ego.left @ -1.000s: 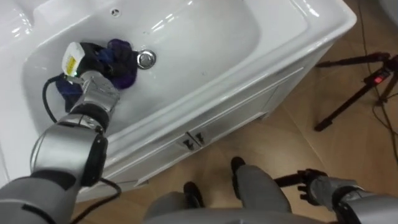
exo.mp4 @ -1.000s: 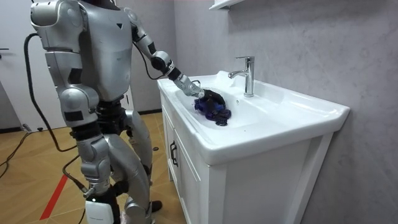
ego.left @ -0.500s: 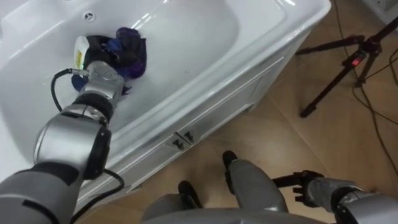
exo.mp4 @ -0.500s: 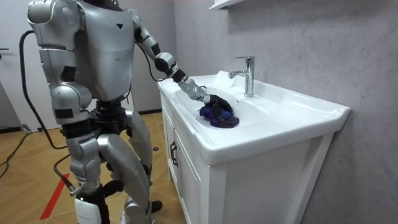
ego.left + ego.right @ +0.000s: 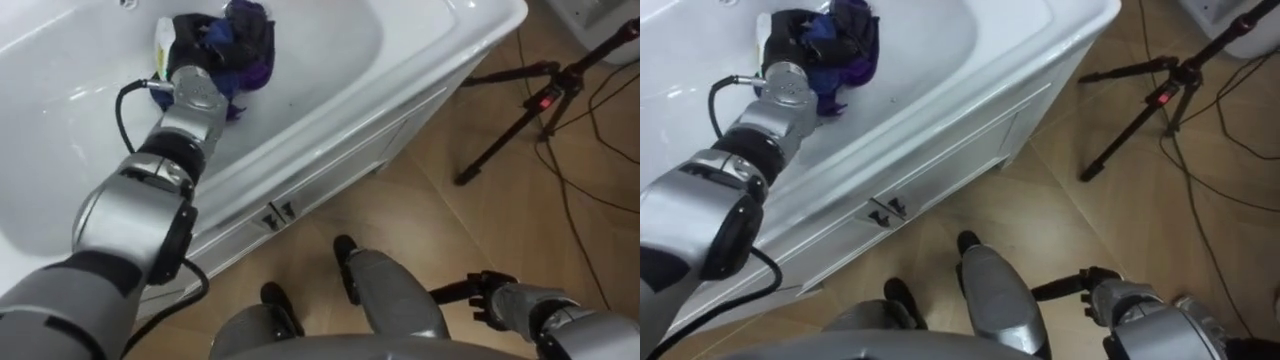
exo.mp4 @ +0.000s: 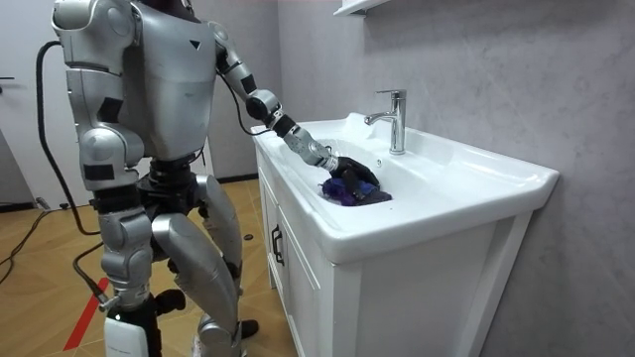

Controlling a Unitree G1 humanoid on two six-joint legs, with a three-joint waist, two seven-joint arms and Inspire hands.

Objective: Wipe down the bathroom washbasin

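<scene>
While my left hand curls its fingers into the bunched purple cloth in the bowl of the white basin, my right hand hangs loosely open, low at my side. The room view adds the tap behind the cloth. Over the last second, hand and cloth have slid toward that view's right.

Left hand sinks into the purple cloth and its front part is lost in the folds. Basin is cut off by the top and left edges. Tripod runs out at the right edge. Right hand sits low down, its dark fingers loosely open.
</scene>
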